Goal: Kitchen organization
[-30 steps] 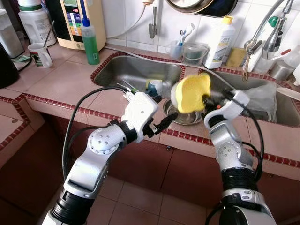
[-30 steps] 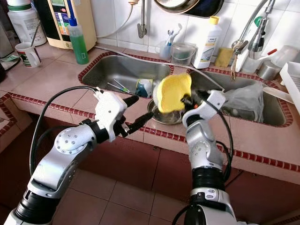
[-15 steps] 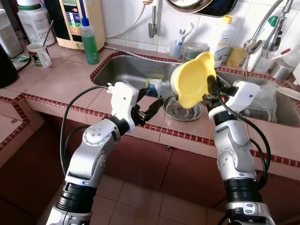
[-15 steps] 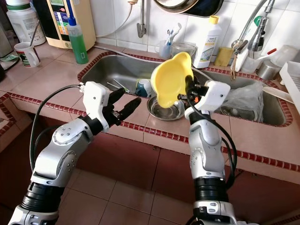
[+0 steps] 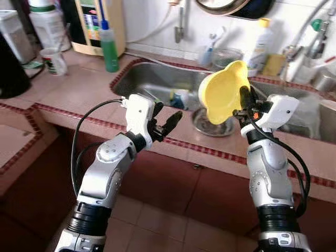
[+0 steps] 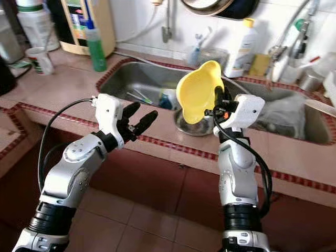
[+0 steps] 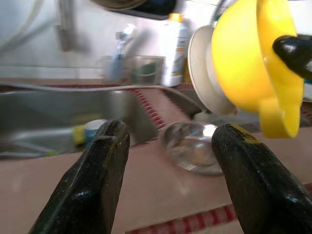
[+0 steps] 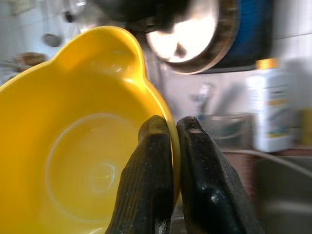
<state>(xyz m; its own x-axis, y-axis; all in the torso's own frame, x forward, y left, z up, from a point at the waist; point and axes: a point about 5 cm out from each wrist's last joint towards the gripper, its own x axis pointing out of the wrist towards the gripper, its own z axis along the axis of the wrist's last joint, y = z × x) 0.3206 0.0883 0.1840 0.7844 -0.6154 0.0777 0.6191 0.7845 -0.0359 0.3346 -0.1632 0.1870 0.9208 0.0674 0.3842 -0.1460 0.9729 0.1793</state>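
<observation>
A yellow bowl (image 5: 224,91) with a small ear handle is held up on edge above the counter, in front of the sink. My right gripper (image 5: 245,100) is shut on its rim; in the right wrist view the two fingers (image 8: 161,165) pinch the yellow bowl (image 8: 83,161) wall. A white plate sits tight behind the bowl (image 7: 253,63) in the left wrist view. My left gripper (image 5: 167,122) hangs open over the counter's front edge, holding nothing. A steel bowl (image 5: 210,122) rests on the counter below the yellow one.
A double steel sink (image 5: 157,84) holds utensils and a blue-and-yellow cup (image 5: 181,97). A green bottle (image 5: 109,44), a white mug (image 5: 54,61) and an appliance stand at the back left. A detergent bottle (image 6: 244,47) and taps stand behind. Red tile floor lies below.
The camera has shifted. My right gripper has lifted the yellow bowl slightly higher. My left gripper stays open near the counter edge.
</observation>
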